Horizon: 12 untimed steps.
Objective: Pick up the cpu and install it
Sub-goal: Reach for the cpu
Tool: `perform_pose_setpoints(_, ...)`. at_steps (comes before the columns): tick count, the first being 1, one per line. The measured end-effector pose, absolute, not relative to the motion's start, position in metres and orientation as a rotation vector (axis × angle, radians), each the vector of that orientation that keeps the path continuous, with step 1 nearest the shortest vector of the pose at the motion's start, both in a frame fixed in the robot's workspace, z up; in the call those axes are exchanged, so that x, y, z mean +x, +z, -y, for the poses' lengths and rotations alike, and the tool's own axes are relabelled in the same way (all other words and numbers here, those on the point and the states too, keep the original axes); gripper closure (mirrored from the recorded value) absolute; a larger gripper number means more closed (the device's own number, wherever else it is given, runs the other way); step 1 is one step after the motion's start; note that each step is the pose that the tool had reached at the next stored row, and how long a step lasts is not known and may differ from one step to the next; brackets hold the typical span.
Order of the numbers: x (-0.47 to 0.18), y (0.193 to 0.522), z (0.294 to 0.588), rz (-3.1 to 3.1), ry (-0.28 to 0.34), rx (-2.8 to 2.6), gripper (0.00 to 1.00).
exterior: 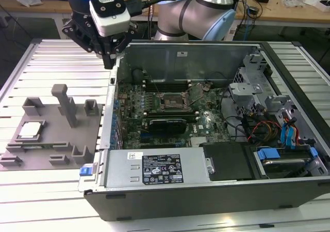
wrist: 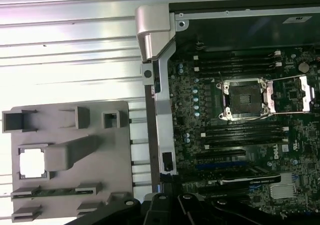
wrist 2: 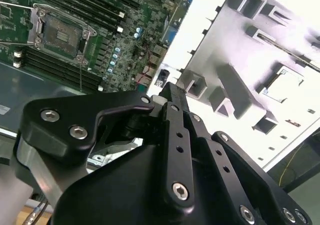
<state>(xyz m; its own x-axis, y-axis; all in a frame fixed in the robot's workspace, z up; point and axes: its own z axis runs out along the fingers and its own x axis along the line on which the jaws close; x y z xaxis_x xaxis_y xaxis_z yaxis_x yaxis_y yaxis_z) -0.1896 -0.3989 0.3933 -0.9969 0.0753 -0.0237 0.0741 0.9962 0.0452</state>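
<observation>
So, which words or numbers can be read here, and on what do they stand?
White label on the grey box: black print, too small to read.
Small sticker on the case wall: too blurred to read.
"DELL" on the motherboard, beside the memory slots.

Silvery square cpu (exterior: 30, 130) lies flat in a grey holder's (exterior: 58, 140) recess
</observation>
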Motion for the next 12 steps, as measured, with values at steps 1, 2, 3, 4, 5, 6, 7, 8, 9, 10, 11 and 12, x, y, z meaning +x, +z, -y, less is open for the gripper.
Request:
perform_pose_setpoints(1,-0.195,0.393,0.399,-3.113,0.069,0.117,0.89)
perform_pose_setpoints(2,-0.198,0.393,0.399,-3.113,0.069,0.117,0.89)
perform_pose_setpoints(3,-0.201,0.393,0.399,-3.113,0.069,0.117,0.89)
perform_pose_setpoints(4,-0.204,0.393,0.399,-3.113,0.069,0.117,0.89)
perform_pose_setpoints(5,-0.205,0.393,0.399,-3.113,0.069,0.116,0.89)
perform_pose_setpoints(6,-0.207,0.393,0.399,-3.113,0.069,0.116,0.89)
perform_pose_setpoints(7,-0.209,0.393,0.399,-3.113,0.069,0.116,0.89)
perform_pose_setpoints(8,-0.211,0.393,0.399,-3.113,0.069,0.117,0.89)
perform_pose_setpoints(9,-0.213,0.393,0.399,-3.113,0.069,0.117,0.89)
perform_pose_setpoints(10,-0.215,0.393,0.399,-3.113,0.069,0.117,0.89)
perform_pose_setpoints(11,-0.217,0.393,0.399,-3.113,0.069,0.117,0.89)
perform_pose_setpoints(12,-0.219,0.393,0.399,-3.113,0.069,0.117,0.89)
